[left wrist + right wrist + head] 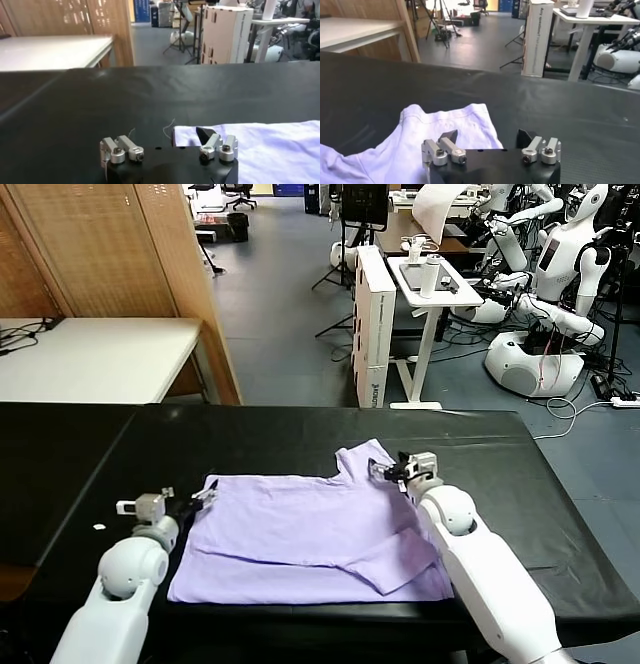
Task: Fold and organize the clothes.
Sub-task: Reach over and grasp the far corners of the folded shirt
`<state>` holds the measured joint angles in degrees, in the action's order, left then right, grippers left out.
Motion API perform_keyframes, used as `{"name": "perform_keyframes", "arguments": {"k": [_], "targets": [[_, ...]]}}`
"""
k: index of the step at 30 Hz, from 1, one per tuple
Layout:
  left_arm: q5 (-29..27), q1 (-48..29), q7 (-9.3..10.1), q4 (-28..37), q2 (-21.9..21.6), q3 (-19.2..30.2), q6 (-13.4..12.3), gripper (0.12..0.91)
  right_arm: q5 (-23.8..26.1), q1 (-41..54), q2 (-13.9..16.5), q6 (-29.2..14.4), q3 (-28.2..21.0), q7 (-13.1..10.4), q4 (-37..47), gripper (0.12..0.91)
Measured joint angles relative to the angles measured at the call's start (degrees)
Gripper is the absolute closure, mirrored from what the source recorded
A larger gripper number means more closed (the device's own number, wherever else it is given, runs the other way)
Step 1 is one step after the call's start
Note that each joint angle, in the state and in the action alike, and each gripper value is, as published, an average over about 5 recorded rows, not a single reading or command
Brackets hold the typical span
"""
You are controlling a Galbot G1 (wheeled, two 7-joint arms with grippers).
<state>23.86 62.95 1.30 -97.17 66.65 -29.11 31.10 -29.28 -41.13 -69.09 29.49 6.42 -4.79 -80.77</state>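
Note:
The clothes are one lavender T-shirt [310, 534] lying flat on the black table [300, 434], with its near right part folded over. A sleeve [362, 456] sticks out at the far right. My left gripper [204, 496] is low at the shirt's far left corner, open; in the left wrist view [167, 137] one finger [206, 134] is over the cloth edge [260, 145] and the other is over bare table. My right gripper [386, 472] is at the sleeve, open, and straddles the sleeve's edge [435, 125] in the right wrist view [486, 136]. Nothing is held.
Behind the black table are a white desk [90, 359] and a wooden partition [110, 244] at the left. A white cabinet [372, 314], a small stand [430, 284] and other robots [560, 274] are farther back. A white speck [98, 527] lies near my left arm.

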Motion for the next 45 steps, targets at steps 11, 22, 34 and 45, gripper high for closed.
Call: {"name": "perform_keyframes", "arguments": {"k": [11,22,34,45], "targets": [[0.1,0.6,0.39,-0.9,-0.3,1.0,1.1,0.231,0.0,-1.1,0.2,0.2,-0.7,-0.2,-1.8,0.545],[0.0,0.6,0.23,-1.6,-1.0,1.8,1.6,0.492,0.0,-1.3,0.4,0.6,-0.8,-0.6,-3.3,0.849],[0.5,0.1,0.43,-2.2,-1.8,1.6,2.2,0.62,-0.3,-2.1,0.6,0.6,-0.7,-1.2,-5.3,0.883],[0.8,0.4,0.16,-2.3,-2.2,1.6,2.2,0.855,-1.1,-3.1,0.6,-0.1,-0.2,-1.4,-7.0,0.883]]}}
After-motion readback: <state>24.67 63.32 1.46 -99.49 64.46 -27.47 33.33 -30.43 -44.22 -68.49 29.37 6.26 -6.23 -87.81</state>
